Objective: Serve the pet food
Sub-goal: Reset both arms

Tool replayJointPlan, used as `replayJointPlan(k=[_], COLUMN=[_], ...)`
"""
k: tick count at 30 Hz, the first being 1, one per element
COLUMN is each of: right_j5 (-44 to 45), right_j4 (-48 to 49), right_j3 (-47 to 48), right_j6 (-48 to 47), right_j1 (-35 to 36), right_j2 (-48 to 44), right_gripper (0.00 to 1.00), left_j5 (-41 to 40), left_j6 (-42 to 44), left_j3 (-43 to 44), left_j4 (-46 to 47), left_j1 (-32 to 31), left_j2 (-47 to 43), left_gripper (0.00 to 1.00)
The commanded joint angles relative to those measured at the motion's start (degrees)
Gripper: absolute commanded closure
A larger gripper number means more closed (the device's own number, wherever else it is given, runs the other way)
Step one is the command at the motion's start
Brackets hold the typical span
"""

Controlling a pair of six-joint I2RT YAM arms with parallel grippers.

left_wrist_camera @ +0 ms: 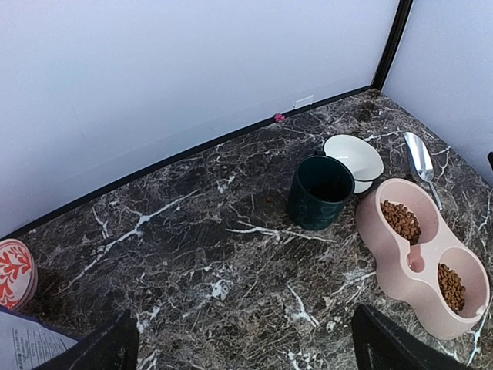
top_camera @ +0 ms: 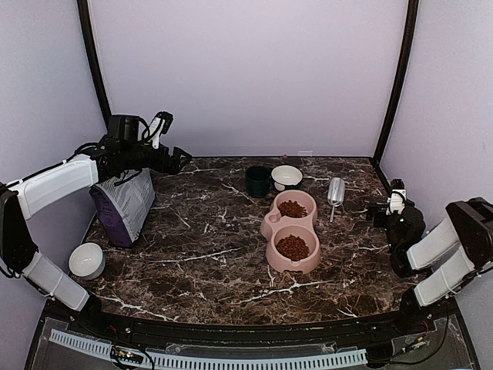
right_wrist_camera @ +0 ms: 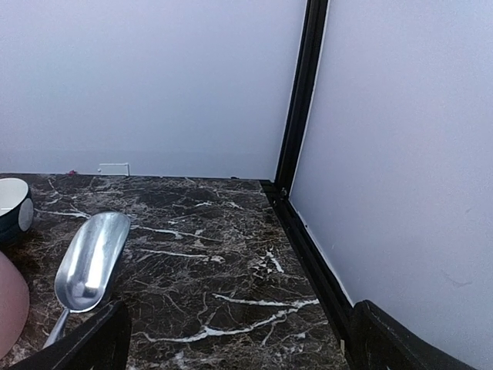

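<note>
Left tool (left_wrist_camera: 243,345), right tool (right_wrist_camera: 243,339) apart; pet food (top_camera: 293,247) in pink bowl (top_camera: 268,225); bag (top_camera: 127,206) print illegible.

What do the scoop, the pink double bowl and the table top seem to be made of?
Scoop: polished metal, silvery with mirror-like reflections. Pink double bowl: probably matte plastic, even colour and soft moulded edges. Table top: dark marble look with white veins, perhaps only printed laminate.
</note>
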Motion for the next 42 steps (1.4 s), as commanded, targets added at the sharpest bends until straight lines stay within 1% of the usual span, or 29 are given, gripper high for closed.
replayJointPlan(k=[1,4,5,6,7,10,12,14,22,28,42], right_j5=[-4.5,-7.7,-8.6,-9.1,-9.6,-12.9,-12.5,-12.1,-10.8,-10.5,-10.6], right_j4=[4.8,5.3,7.4,5.1,0.5,-1.1,-3.1,-1.3,-2.9,-3.1,-3.2], right_j3=[0.0,0.8,1.0,2.0,3.3,5.1,5.5,5.2,5.8,5.9,6.0], right_j6=[2.8,4.2,4.3,4.3,4.9,6.5,6.7,7.1,7.7,7.9,7.9], right_j1=[-2.7,-4.6,-5.0,-5.1,-5.7,-7.9,-7.9,-8.0,-8.2,-8.2,-8.1], right_j2=[0.8,3.5,5.0,4.7,3.5,4.5,3.9,4.5,4.4,4.4,4.4], right_gripper=[0.00,0.01,0.00,0.00,0.00,0.02,0.01,0.00,0.00,0.00,0.00], left_j5=[-0.4,-0.2,-0.2,-0.2,-0.1,0.1,0.0,-0.6,-3.6,-10.3,-11.9], left_j6=[1.1,1.2,1.2,1.2,1.2,1.1,1.1,1.3,2.5,2.7,4.1], left_j3=[-1.3,-1.3,-1.4,-1.4,-1.4,-1.6,-1.7,-2.0,-2.7,-4.2,-5.6], left_j4=[1.9,2.0,1.9,1.9,1.9,2.0,2.2,2.1,2.0,3.7,4.7], left_j1=[-0.3,-0.2,-0.3,-0.3,-0.3,-0.3,-0.3,-0.3,-0.2,-0.3,-0.2], left_j2=[-0.2,0.1,0.1,0.1,0.0,-0.4,-0.7,-1.1,-3.0,-5.7,-8.8], left_gripper=[0.01,0.01,0.01,0.01,0.01,0.01,0.01,0.01,0.01,0.01,0.01])
